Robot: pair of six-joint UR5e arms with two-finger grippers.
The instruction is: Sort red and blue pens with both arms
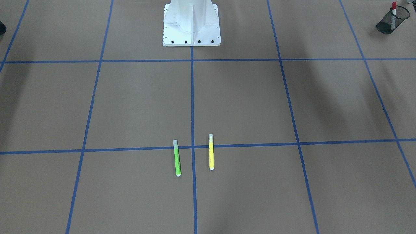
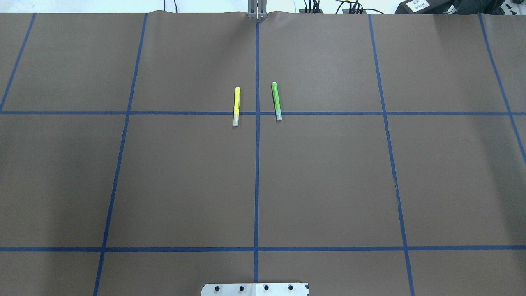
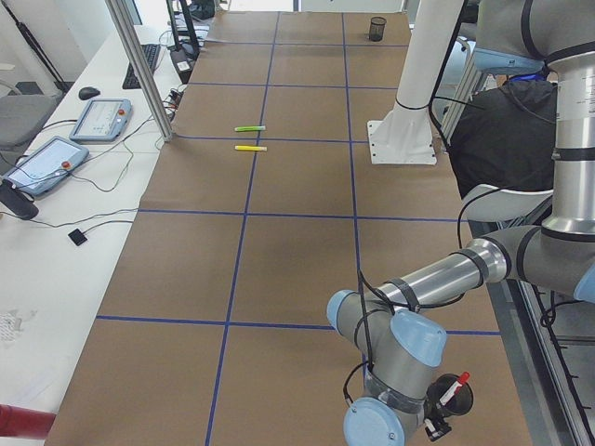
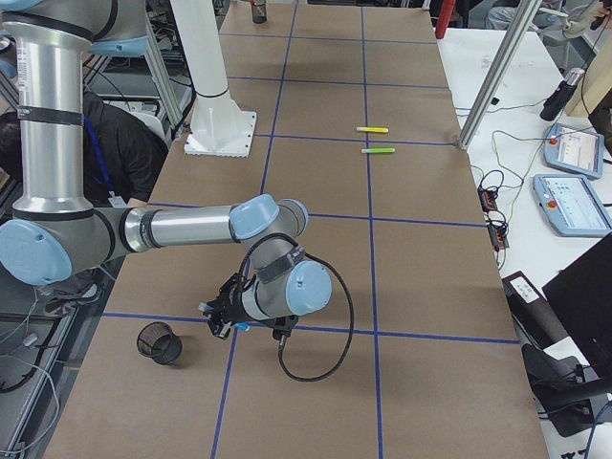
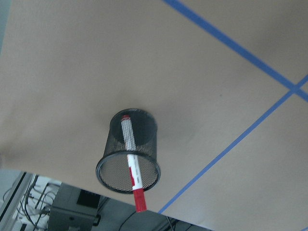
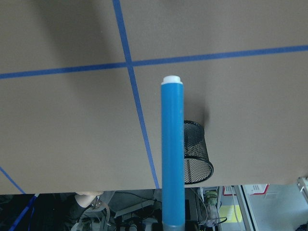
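Observation:
The red marker [image 5: 131, 159] stands slanted in a black mesh cup [image 5: 111, 144], its red cap sticking out over the rim; the left wrist view looks down on it with no fingers showing. In the exterior left view my left gripper [image 3: 435, 426] hangs just beside that cup [image 3: 457, 398]; I cannot tell whether it is open or shut. The blue pen [image 6: 172, 154] rises from the bottom of the right wrist view, white end up, held above the table by my right gripper [image 4: 218, 320]. A second mesh cup [image 6: 196, 144] stands just past the pen.
A green pen [image 2: 276, 100] and a yellow pen [image 2: 236, 106] lie side by side across a blue tape line at mid-table. The white pedestal [image 1: 191, 22] stands on the robot's side. A person sits behind the robot [image 4: 115, 143]. Tablets and cables lie on the side bench [image 3: 56, 158].

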